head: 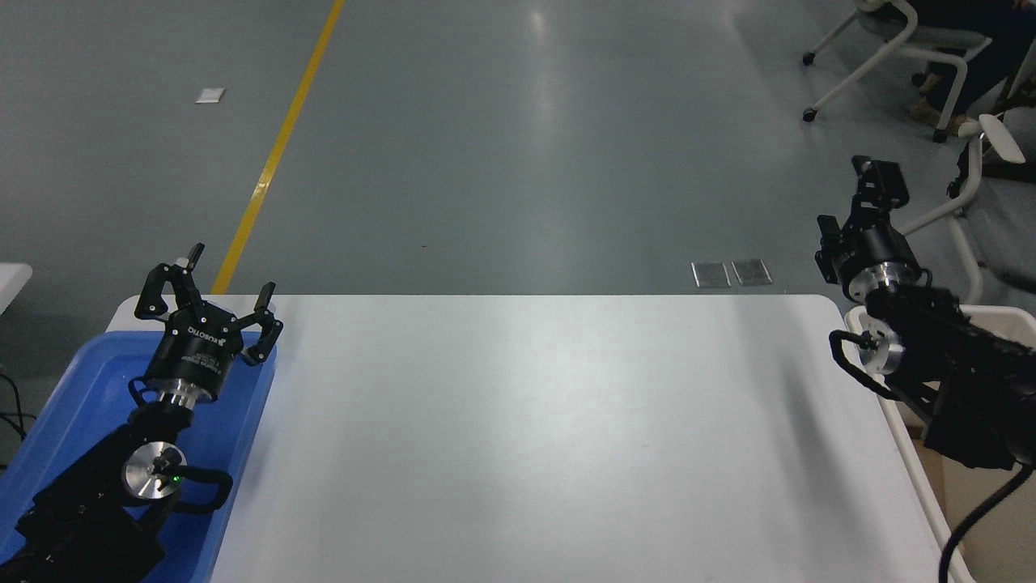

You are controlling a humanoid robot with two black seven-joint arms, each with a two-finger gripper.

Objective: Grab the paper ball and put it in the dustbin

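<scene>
The paper ball is not in view anywhere on the table. The cream-white dustbin (916, 463) stands against the table's right edge, and my right arm covers much of it. My right gripper (852, 204) is raised above the bin's far left corner, just past the table's far right corner. It points away from me, open and empty. My left gripper (212, 290) is parked at the lower left over the blue tray (77, 380), open and empty.
The white table (534, 421) lies between the blue tray and the dustbin. Beyond the table is grey floor with a yellow line (275, 154). White wheeled chairs (898, 48) and a seated person's legs are at the top right.
</scene>
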